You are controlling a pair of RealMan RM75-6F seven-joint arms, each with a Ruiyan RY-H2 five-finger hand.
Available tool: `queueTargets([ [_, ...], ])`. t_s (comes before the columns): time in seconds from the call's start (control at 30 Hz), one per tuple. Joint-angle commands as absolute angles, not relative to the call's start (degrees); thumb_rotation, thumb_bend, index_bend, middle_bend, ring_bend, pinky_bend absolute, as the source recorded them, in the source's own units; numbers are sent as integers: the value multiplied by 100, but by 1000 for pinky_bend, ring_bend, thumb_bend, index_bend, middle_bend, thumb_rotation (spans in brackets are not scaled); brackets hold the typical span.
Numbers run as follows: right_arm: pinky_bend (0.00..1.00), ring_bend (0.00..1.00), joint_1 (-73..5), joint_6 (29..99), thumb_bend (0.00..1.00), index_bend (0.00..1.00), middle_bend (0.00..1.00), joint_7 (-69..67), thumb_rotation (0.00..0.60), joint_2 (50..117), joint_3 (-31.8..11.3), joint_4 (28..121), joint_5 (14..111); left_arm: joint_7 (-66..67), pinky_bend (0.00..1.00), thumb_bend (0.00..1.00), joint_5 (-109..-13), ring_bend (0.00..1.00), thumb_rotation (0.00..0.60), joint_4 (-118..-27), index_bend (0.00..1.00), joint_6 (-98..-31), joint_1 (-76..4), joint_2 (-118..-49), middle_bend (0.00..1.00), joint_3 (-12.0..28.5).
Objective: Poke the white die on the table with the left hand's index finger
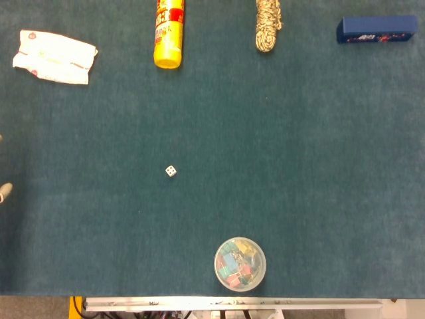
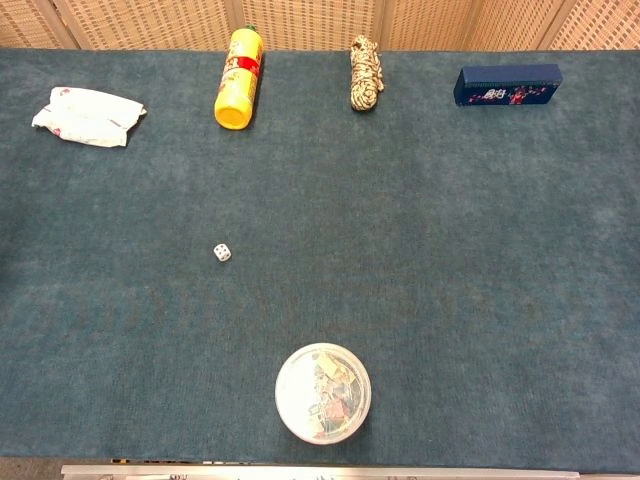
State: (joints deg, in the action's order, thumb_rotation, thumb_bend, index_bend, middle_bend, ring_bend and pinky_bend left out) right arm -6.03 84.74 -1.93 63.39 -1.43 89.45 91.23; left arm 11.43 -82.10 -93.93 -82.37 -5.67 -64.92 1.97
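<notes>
Die [image 1: 170,171] is sitting alone mid-table [image 1: 299,166], left hand [image 1: 4,192] barely showing at the left edge, finger spread untellable; index should be coming straight down, lightly, to avoid flicking it.

Only a pale fingertip of the left robot hand [image 1: 4,192] showed, at the head view's left edge. Its pose could not be told. The right robot hand was out of both views.
</notes>
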Motion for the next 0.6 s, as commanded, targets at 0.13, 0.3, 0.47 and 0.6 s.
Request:
queueTargets([
  [0.13,565,380,-606,8475,51,410,413,-219,600,6338,-131,8950,9152,1045,382,24,-8285,153,600,-9406,288,-8283,-536,-6455,189,159],
  [0.3,560,380,-636,8417,52,410,413,-220,600,6332,-139,8951,9128,1005,382,24,-8321,153,600,-9414,288,-8275,-532,-6444,189,135],
  [0.47,560,379,-657,8380,52,410,413,-231,600,6323,-146,8955,9108,981,382,27,-8331,153,600,-9400,288,-8247,-536,-6445,189,118],
  [0.6,560,377,-654,8386,53,410,413,-265,600,6306,-148,8969,9101,918,382,116,-8389,153,600,-9380,288,-8218,-552,-6450,189,93],
])
